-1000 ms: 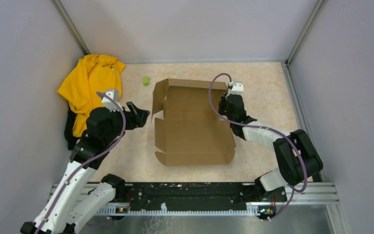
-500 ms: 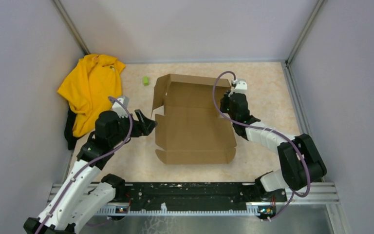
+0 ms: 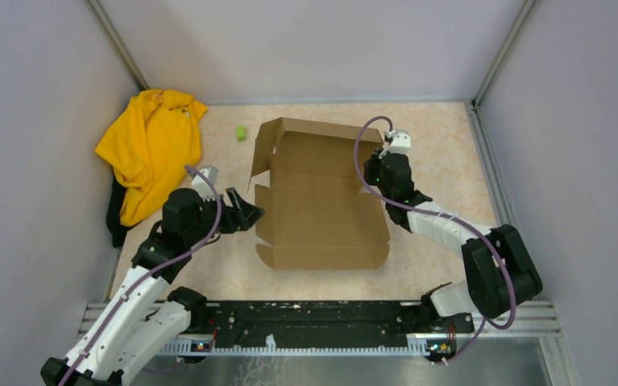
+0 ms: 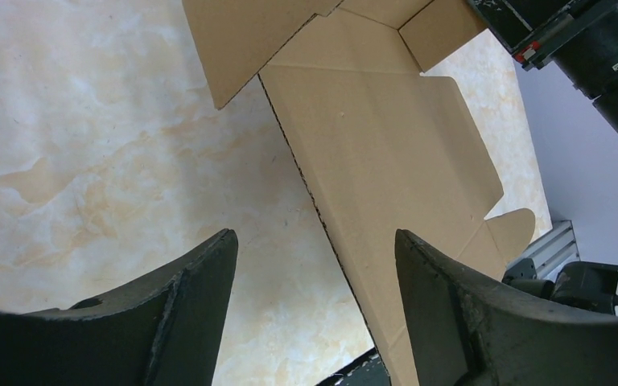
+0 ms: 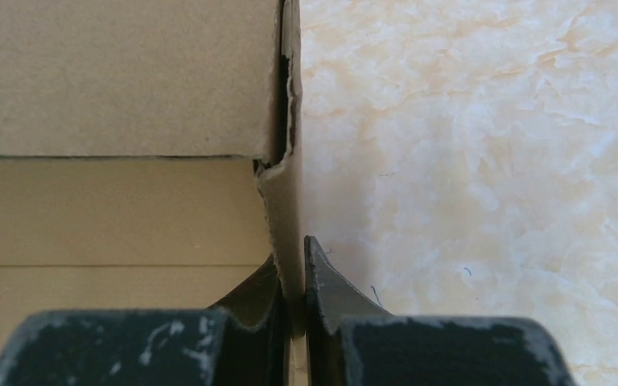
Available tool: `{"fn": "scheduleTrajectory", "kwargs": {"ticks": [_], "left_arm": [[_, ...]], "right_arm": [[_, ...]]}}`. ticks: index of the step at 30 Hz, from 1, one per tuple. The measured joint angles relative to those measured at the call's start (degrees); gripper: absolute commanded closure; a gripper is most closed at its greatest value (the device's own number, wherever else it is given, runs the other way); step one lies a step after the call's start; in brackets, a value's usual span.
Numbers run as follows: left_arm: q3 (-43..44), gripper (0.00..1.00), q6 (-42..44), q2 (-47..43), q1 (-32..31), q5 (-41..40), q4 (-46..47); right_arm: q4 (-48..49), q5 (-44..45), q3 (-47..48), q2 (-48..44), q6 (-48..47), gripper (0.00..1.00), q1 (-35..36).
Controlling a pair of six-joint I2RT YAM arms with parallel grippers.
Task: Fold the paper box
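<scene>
**Right wall pinched, left edge lined up for a grip**

At the far left of the table (image 3: 451,137), a yellow garment (image 3: 149,145) is seen heaped against the wall, well apart from the action. A small green object (image 3: 241,133) is noted near the box's far-left corner. Next, the left gripper (image 3: 251,215) is found just beside the left edge of the paper box (image 3: 322,209), its fingers spread wide and nothing held. In the wrist view that edge is framed between the two fingers, though whether contact is made cannot be told. The box itself is laid in the middle of the table, only partly formed: the far wall and a far-left flap are raised, while the near panel with its rounded tabs lies flat. On the right, the right gripper (image 3: 376,171) is closed tight on the box's thin right side wall, the cardboard sandwiched edge-on between its fingertips.

The step in hand is judged to be the raising of the side walls, with the right one secured and the left not yet taken. For the next move, the left edge would need to be brought between the open fingers, pinched and lifted upright. The right hold should be kept firm so that the sheet is not dragged across the table.
</scene>
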Motion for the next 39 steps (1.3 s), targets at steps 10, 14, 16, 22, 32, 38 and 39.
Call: {"fn": "scheduleTrajectory", "kwargs": {"ticks": [10, 14, 16, 22, 32, 38, 39], "left_arm": [[-3.4, 0.56, -2.5, -0.7, -0.5, -0.1, 2.2], [-4.5, 0.65, -3.4, -0.7, -0.5, -0.1, 3.4], [-4.7, 0.67, -3.8, -0.5, -0.5, -0.1, 4.2], [-5.0, 0.71, -4.5, -1.6, -0.5, 0.0, 5.8], [-8.9, 0.71, -7.6, -8.5, -0.5, 1.4, 11.8], [-9.2, 0.70, -9.0, -11.2, -0.5, 3.0, 15.9], [-9.4, 0.70, -9.4, -11.9, -0.5, 3.4, 17.0]], "right_arm": [[0.0, -0.2, 0.0, -1.0, 1.0, 1.00, 0.0], [0.0, -0.4, 0.0, -1.9, 1.2, 1.00, 0.0], [0.0, -0.4, 0.0, -2.3, 1.4, 1.00, 0.0], [0.0, -0.5, -0.1, -3.8, 1.8, 1.00, 0.0], [-0.3, -1.1, -0.1, -7.5, 2.7, 1.00, -0.1], [-1.0, -2.3, -0.1, -10.5, 3.7, 1.00, -0.7], [-1.2, -2.6, -0.1, -10.9, 4.0, 1.00, -0.8]]}}
